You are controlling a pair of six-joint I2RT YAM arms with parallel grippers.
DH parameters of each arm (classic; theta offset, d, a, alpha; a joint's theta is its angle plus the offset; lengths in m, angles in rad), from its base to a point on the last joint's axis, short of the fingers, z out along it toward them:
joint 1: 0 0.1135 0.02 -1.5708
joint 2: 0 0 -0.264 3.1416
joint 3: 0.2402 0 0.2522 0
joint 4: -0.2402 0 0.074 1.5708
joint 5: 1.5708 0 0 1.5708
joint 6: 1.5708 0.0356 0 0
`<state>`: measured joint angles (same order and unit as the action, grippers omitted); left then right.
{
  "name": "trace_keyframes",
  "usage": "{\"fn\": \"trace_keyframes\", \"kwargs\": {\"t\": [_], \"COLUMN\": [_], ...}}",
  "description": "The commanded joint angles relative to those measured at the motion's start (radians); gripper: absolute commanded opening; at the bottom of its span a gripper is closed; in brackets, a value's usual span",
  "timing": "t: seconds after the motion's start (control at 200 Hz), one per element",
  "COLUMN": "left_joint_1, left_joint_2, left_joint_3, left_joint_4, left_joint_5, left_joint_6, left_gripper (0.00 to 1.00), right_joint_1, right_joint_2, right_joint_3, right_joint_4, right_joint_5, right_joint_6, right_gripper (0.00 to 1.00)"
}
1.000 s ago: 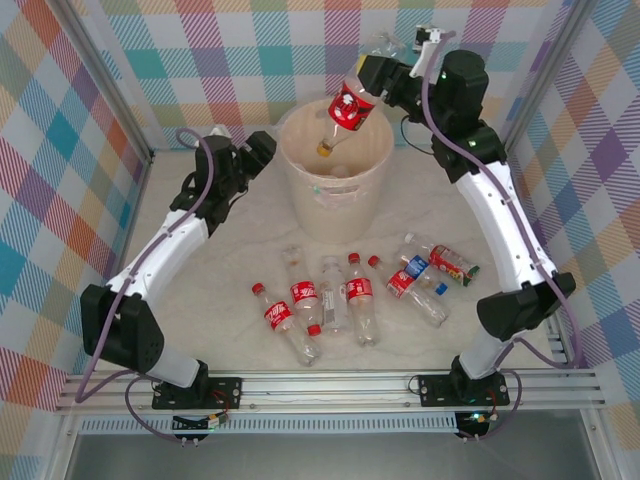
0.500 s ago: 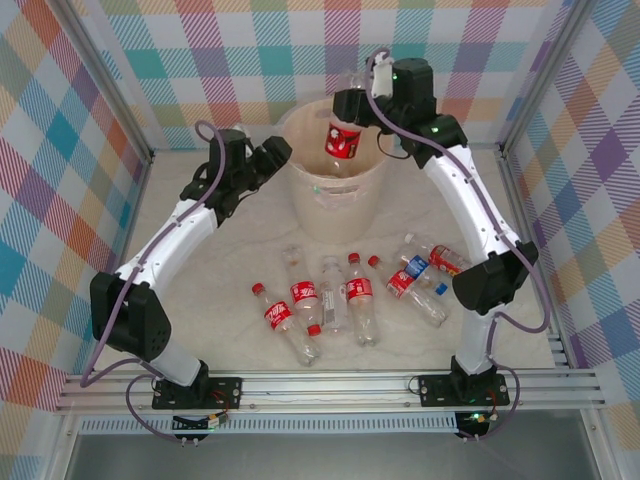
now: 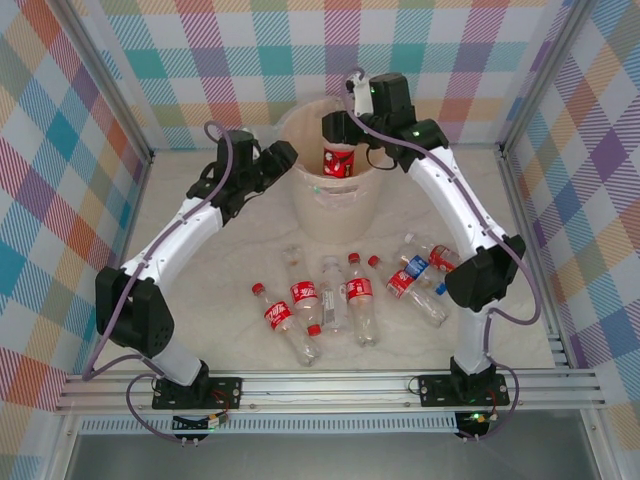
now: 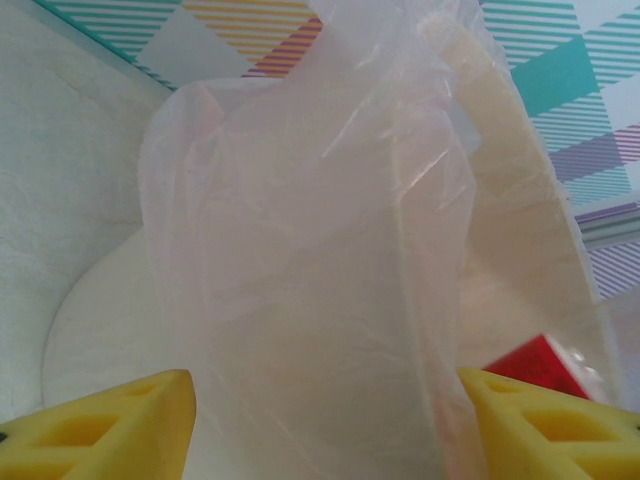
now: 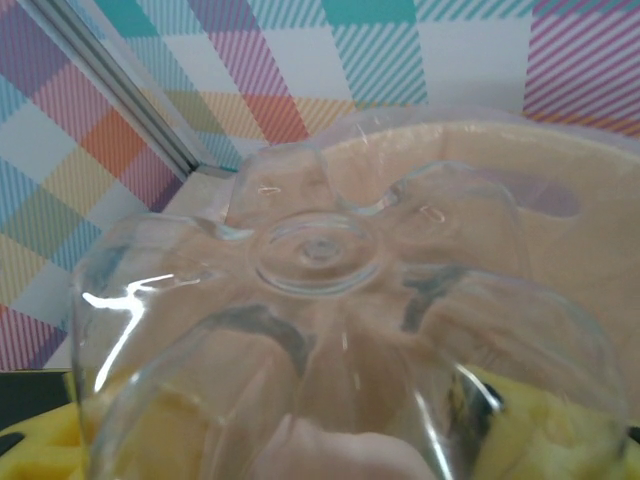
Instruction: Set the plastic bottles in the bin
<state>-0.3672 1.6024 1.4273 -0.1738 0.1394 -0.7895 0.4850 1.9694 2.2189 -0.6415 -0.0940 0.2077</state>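
Plastic is seen almost everywhere, glossy where clear and matt where coloured.
The bin (image 3: 335,215) is moulded in matt cream plastic and is lined with a thin, crinkled, shiny liner (image 4: 320,250); the clear bottle (image 5: 320,300) is made of smooth, glossy plastic; the fingers (image 4: 110,430) of the left tool (image 4: 325,420) are formed in matt yellow plastic; the worktop (image 3: 230,260) is finished pale and matt.

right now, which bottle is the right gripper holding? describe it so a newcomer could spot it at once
Find the big cream bin at the back middle of the table. Just over its opening the right gripper holds a clear bottle with a red label. It is the one bottle up in the air; the other bottles lie flat on the table in front of the bin.
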Motion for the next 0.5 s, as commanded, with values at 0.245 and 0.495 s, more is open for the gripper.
{"fn": "trace_keyframes", "kwargs": {"t": [0.245, 0.495], "left_joint_1": [-0.018, -0.02], "left_joint_2": [0.042, 0.036], "left_joint_3": [0.044, 0.067], "left_joint_4": [-0.048, -0.072], "left_joint_5": [0.002, -0.016], "left_joint_6": [0.022, 0.035], "left_gripper": [0.63, 0.63], "right_joint_1": [-0.006, -0.051], "right_joint_2": [-0.008, -0.057], "right_joint_3": [-0.015, 0.009], "right_joint_4": [-0.062, -0.063], "right_joint_5": [-0.003, -0.08], "right_joint_6": [-0.035, 0.008], "right_gripper": [0.62, 0.63]}}
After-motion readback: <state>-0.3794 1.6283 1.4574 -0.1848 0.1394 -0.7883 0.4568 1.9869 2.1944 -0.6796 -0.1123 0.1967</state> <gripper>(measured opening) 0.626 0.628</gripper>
